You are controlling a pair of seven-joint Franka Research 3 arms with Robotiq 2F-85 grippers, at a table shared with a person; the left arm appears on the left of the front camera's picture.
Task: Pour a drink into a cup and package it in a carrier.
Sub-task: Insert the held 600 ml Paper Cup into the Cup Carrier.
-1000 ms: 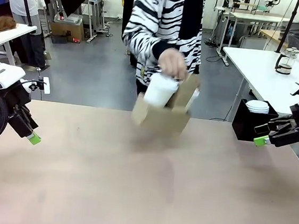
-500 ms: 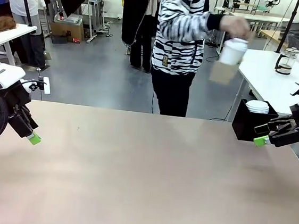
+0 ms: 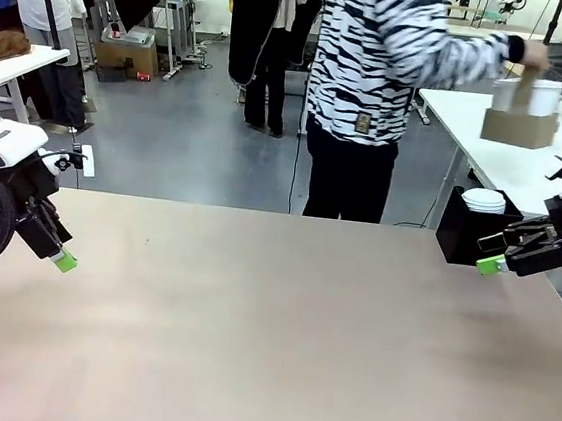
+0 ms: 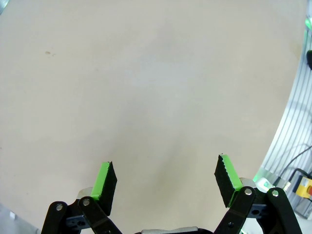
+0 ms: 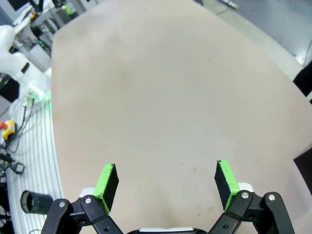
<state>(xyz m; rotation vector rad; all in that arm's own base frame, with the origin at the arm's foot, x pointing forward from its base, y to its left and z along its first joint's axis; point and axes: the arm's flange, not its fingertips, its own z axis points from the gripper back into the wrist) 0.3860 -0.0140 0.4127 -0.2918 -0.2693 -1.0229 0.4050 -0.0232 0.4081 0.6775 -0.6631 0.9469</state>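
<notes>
Since half a second ago, the person (image 3: 375, 80) has turned further toward my right and carried the carrier (image 3: 519, 125) with the cup (image 3: 542, 95) in it away from the shared table (image 3: 267, 340) to the white side table (image 3: 508, 154) behind it. A second ago that load was just above the far edge of the shared table; both arms sit as they did then.

Front view: I see the person's hand (image 3: 532, 53) gripping the carrier by its upright handle panel, over the white side table; whether the carrier touches that table I cannot tell. The cup stands in the carrier, white rim showing above the brown cardboard. The left gripper (image 3: 55, 252) hangs near the left edge of the shared table, one green pad visible, holding nothing. The right gripper (image 3: 502, 256) is at the right edge, pointing inward, beside a black bin (image 3: 465, 230) with a stack of white lids (image 3: 483, 200) on top.

Left wrist view: the left gripper (image 4: 165, 183) has its fingers (image 4: 105, 180) spread wide, nothing between them, bare tabletop (image 4: 146, 87) beneath.

Right wrist view: the right gripper (image 5: 165, 183) also stands wide apart, fingers (image 5: 224, 178) gripping nothing, above bare tabletop (image 5: 161, 97).
</notes>
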